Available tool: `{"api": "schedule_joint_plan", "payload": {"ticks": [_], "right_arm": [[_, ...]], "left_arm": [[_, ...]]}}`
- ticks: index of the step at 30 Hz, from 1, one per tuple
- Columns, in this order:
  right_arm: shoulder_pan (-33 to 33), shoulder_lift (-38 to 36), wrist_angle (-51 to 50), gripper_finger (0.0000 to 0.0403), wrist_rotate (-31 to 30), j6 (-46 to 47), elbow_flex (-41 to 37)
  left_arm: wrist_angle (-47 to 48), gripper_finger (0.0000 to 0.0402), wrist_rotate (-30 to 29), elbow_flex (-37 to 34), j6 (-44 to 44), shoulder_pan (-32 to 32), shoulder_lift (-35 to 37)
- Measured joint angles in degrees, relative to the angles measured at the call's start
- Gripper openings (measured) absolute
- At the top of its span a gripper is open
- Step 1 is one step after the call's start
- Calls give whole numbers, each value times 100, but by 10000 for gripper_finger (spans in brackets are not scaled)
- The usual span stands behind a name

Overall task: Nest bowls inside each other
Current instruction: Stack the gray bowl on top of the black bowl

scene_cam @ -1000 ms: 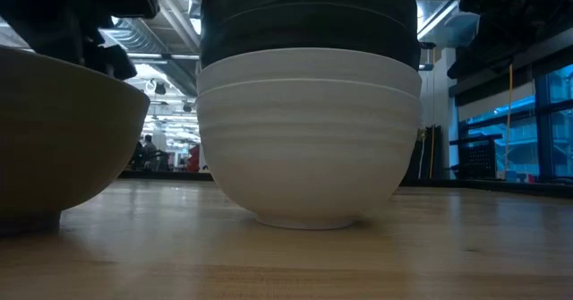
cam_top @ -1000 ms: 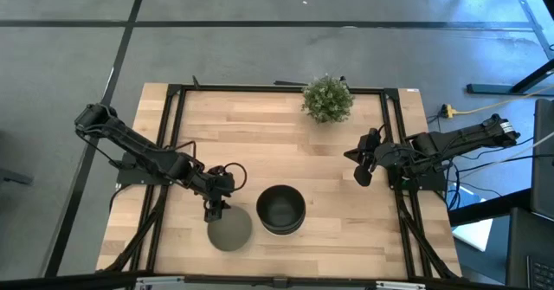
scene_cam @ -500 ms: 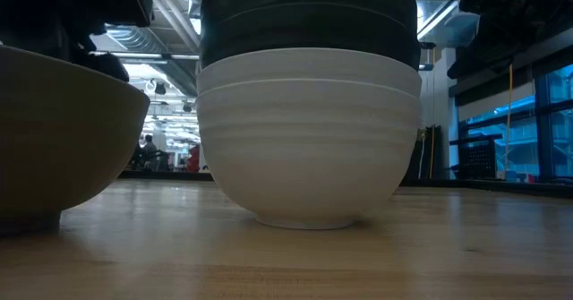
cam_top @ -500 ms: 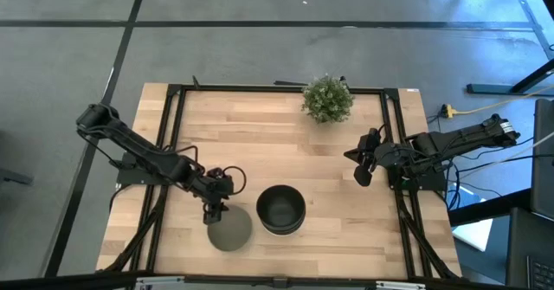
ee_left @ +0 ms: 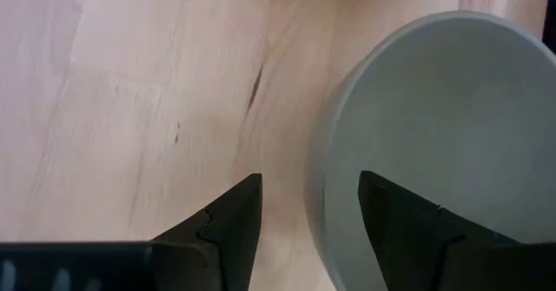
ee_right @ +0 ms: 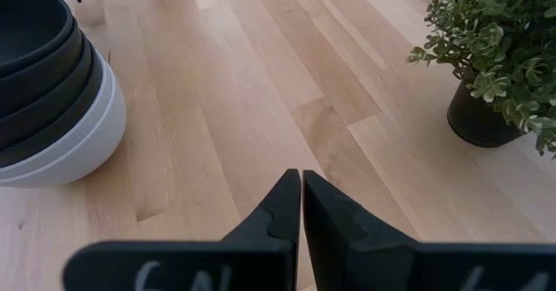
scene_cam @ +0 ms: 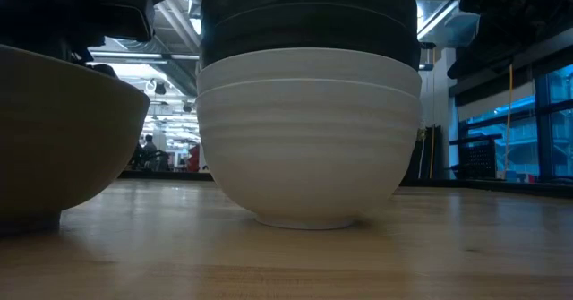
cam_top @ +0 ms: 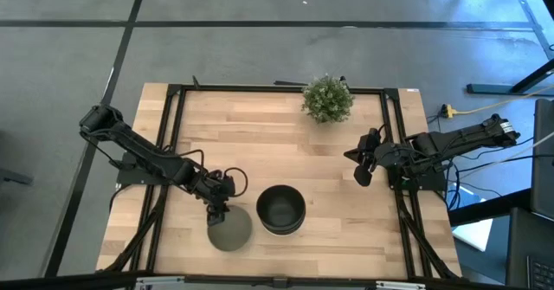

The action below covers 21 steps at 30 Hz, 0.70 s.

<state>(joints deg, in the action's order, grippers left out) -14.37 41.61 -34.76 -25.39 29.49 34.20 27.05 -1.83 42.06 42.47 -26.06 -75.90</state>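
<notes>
Pale wood planks make up my surface (cam_top: 286, 143), framed by black rails, with grey floor around it and a bright hall with ceiling lights behind. Toward its front edge I see the stack (cam_top: 280, 209): black bowls nested upright in white ones, mouth facing up, ribbed white sides showing from table height. Just beside the stack sits the grey-olive bowl (cam_top: 229, 230), alone, upright, matte. My left tool (cam_top: 216, 211) hangs over that bowl's rim, fingers (ee_left: 228, 222) apart, straddling the wall. My right tool (cam_top: 362, 166) waits well apart from the stack, near the potted plant (cam_top: 327, 99), fingers together.
</notes>
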Motion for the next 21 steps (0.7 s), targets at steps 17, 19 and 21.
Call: {"api": "schedule_joint_plan", "payload": {"ticks": [17, 19, 21], "right_arm": [[0, 0, 4, 19, -6, 0, 0], [0, 1, 4, 19, -7, 0, 0], [0, 0, 7, 19, -7, 0, 0]], "left_arm": [[180, 166, -55, 2, 62, 0, 2], [209, 158, -52, 2, 62, 0, 2], [208, 148, -52, 2, 62, 0, 2]]}}
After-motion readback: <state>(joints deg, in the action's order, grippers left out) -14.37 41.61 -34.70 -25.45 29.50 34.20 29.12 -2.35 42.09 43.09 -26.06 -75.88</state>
